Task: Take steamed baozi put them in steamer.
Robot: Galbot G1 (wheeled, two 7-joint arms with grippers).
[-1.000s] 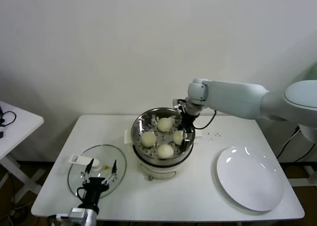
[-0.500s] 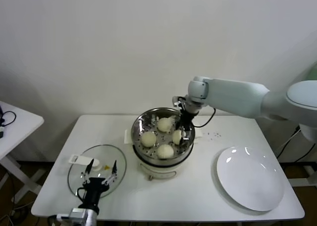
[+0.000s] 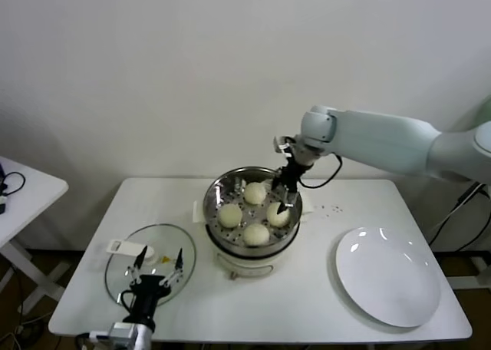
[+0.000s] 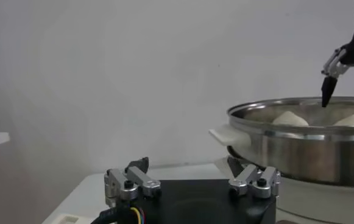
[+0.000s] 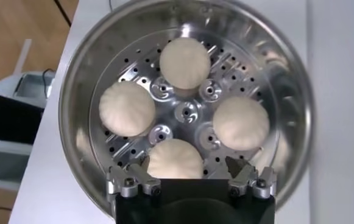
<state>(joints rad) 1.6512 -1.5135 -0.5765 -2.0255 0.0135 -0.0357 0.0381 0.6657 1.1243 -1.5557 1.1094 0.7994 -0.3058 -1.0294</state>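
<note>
Right wrist view shows all four steamed baozi (image 5: 185,63) lying on the perforated tray inside the steamer (image 5: 286,79), one at each side around the middle knob, apart from each other. My right gripper (image 3: 285,196) hangs just above the bun at the right side of the pot, its jaws standing wide apart and holding nothing. I judge the placing is done, so the good way now is to rise straight up, keeping the jaws wide, so that no fingertip drags the soft bun or knocks the steel rim. My left gripper (image 3: 153,264) waits low at the front left, jaws apart and empty, over the glass lid (image 3: 123,269) on the worktop (image 3: 307,304). The white plate (image 3: 387,277) at the right carries nothing. I can read no brand, label or writing anywhere; some small dark marks on the worktop near the steamer are too small to tell.
</note>
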